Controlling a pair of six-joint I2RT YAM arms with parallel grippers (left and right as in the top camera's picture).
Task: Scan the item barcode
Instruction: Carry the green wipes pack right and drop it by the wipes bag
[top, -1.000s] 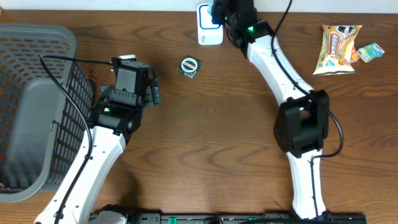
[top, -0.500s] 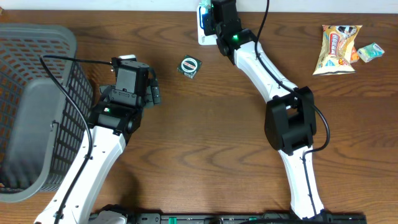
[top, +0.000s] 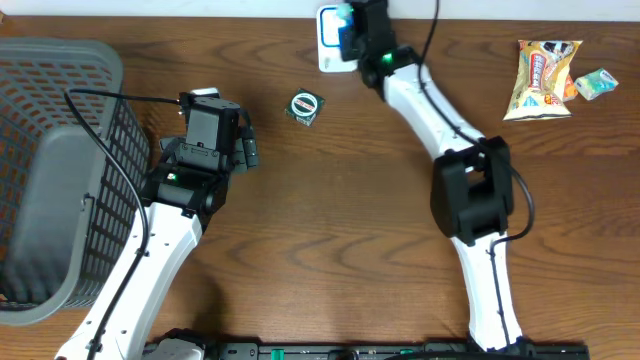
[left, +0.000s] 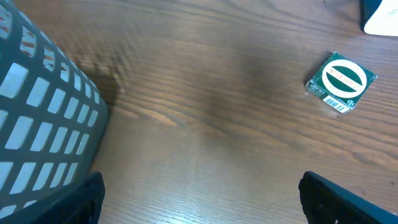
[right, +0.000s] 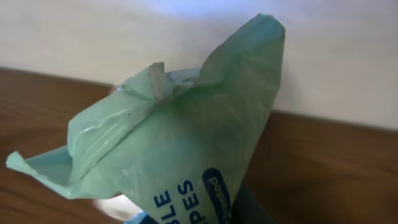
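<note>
Crinkled green plastic packet (right: 180, 143), printed "BLE" and "PES" in dark blue, is pinched in the right gripper (top: 352, 28) above the white scanner (top: 328, 55) at the wooden bench's (top: 350, 200) far edge, while the left gripper (left: 202, 202) gapes, released.

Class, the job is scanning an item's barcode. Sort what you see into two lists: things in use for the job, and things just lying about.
In use: pale green plastic wipes packet held in the right claw; white box-shaped scanner at the table's far edge.

Lying about: small dark green square packet; yellow snack bag; small teal packet; grey plastic mesh basket.
</note>
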